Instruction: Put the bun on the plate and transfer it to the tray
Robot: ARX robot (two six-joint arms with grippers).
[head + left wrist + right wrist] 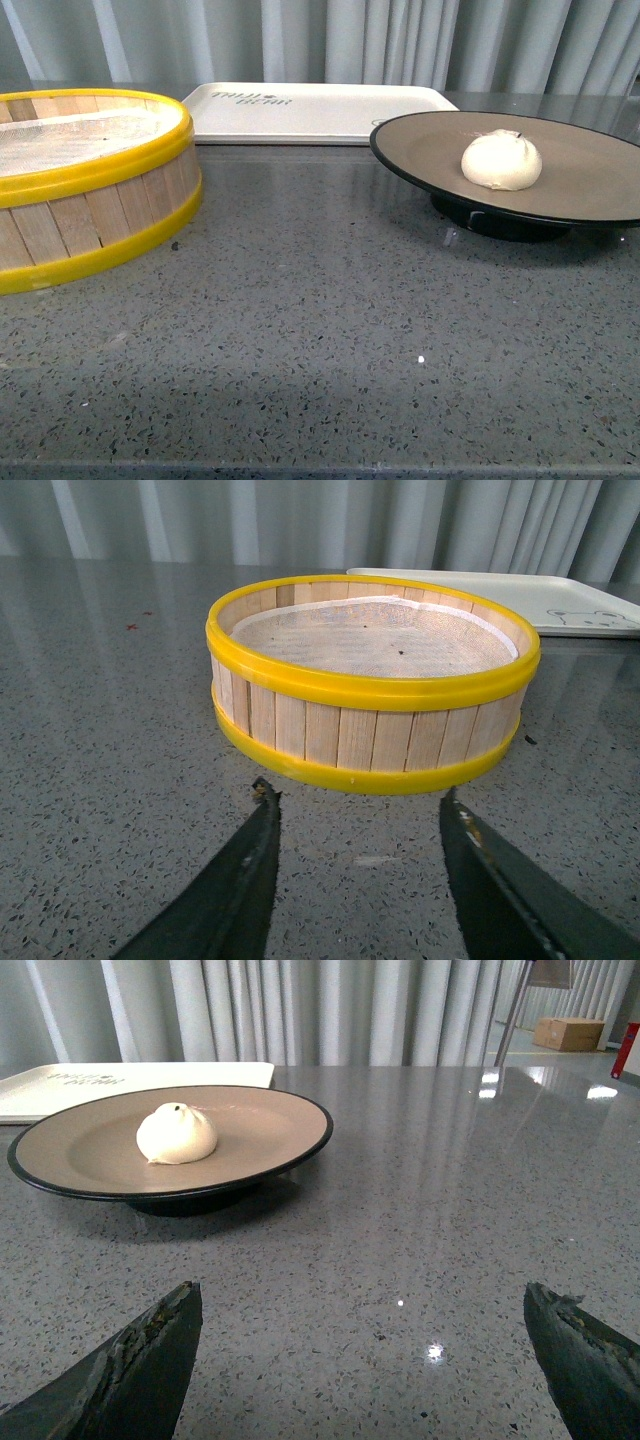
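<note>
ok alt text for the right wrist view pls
A white bun sits on a tan, black-rimmed plate on a grey speckled table. A cream tray lies beyond the plate, and the right gripper shows dark fingers spread wide in the foreground, empty.

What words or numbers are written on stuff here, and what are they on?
On the tray: grey letters near one end, too blurred to read.
On the tray's other end: a small line drawing, no readable letters.
On the basket, plate and bun: no writing seen.
</note>
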